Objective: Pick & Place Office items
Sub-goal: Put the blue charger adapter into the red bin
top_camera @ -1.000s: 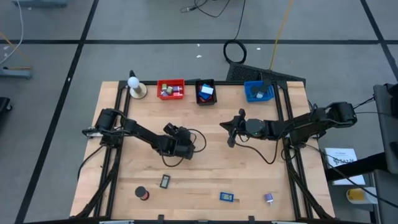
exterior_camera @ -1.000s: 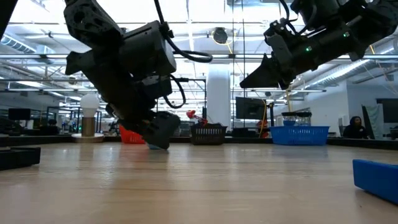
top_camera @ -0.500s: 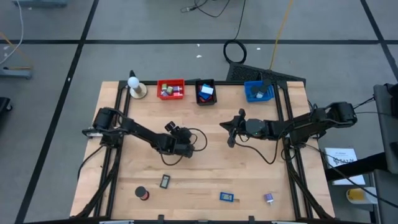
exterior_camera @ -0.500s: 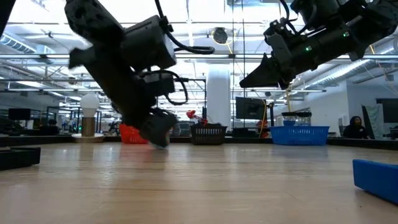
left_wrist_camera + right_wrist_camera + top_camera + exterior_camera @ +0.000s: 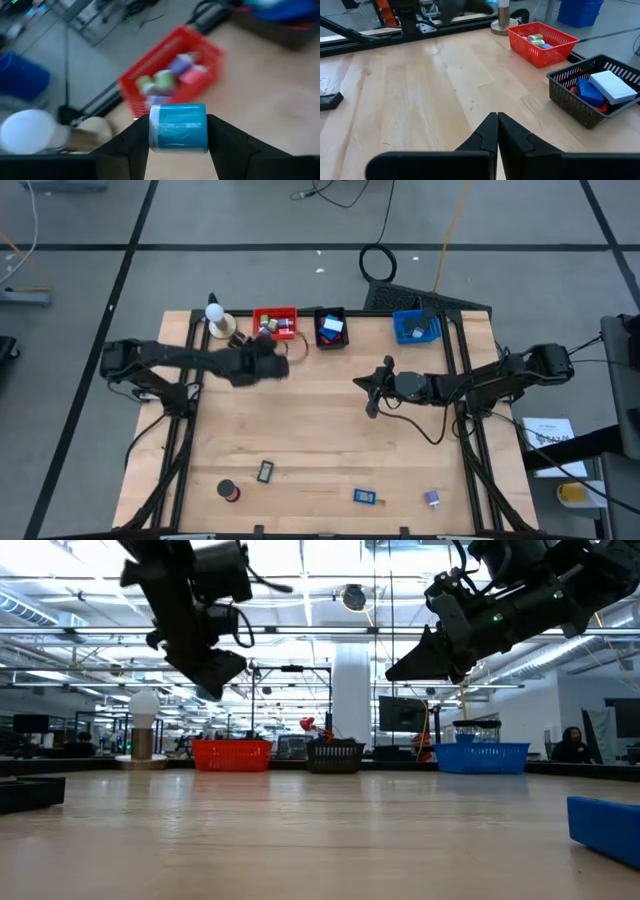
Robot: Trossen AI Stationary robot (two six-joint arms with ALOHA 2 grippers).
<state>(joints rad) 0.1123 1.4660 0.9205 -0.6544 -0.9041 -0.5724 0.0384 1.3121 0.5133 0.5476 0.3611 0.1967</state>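
We find the left gripper [image 5: 177,142] raised above the desk [image 5: 330,430] just beside the red bin [image 5: 276,323], its fingers [image 5: 125,150] clenched on a light-blue roll [image 5: 178,127]. In the left wrist view the roll sits squarely between the two fingers, with the red bin and its small items lying beyond it. From above, the gripper's dark body hides the roll.

The right gripper [image 5: 371,410] hangs over the middle of the desk, well apart from the bins, its fingers [image 5: 485,137] pressed together on nothing.

On the near part of the desk we record a black-framed rectangle [image 5: 265,472], a black roll [image 5: 229,491] with some red, a blue block [image 5: 365,497] and a purple clip [image 5: 432,498], all lying apart from one another. The black bin [image 5: 330,328] and blue bin [image 5: 416,327] stand along the far edge.
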